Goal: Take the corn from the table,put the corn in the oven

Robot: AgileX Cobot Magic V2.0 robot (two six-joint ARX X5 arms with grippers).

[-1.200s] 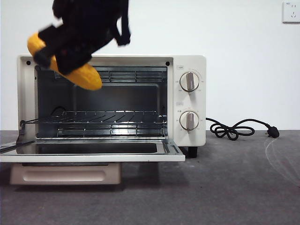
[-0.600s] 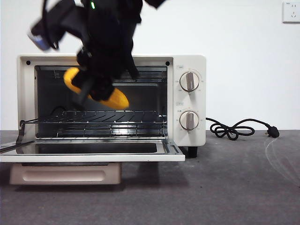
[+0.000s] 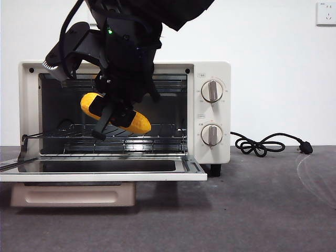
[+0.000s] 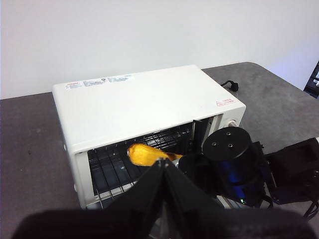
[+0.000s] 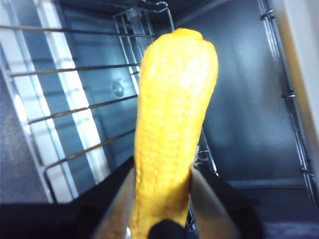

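The yellow-orange corn (image 3: 139,123) hangs tilted inside the open cream-white oven (image 3: 212,68), just above its wire rack (image 3: 160,131). My right gripper (image 3: 112,113) is shut on the corn's middle, reaching in from above through the oven mouth. In the right wrist view the corn (image 5: 174,119) points into the dark cavity, clamped between the jaws of my right gripper (image 5: 162,201). From the left wrist view, the corn (image 4: 143,154) shows at the oven's (image 4: 139,104) opening. My left gripper (image 4: 163,168) waits high above the oven, shut and holding nothing.
The oven door (image 3: 105,176) lies folded down flat toward the front. Two knobs (image 3: 212,91) sit on the right panel. A black cord (image 3: 262,145) coils on the dark grey table (image 3: 252,210) to the right. A wall socket (image 3: 325,13) is at the top right.
My right gripper has carried the corn down and to the right, from beside the oven's top left corner into the cavity, just above the rack.
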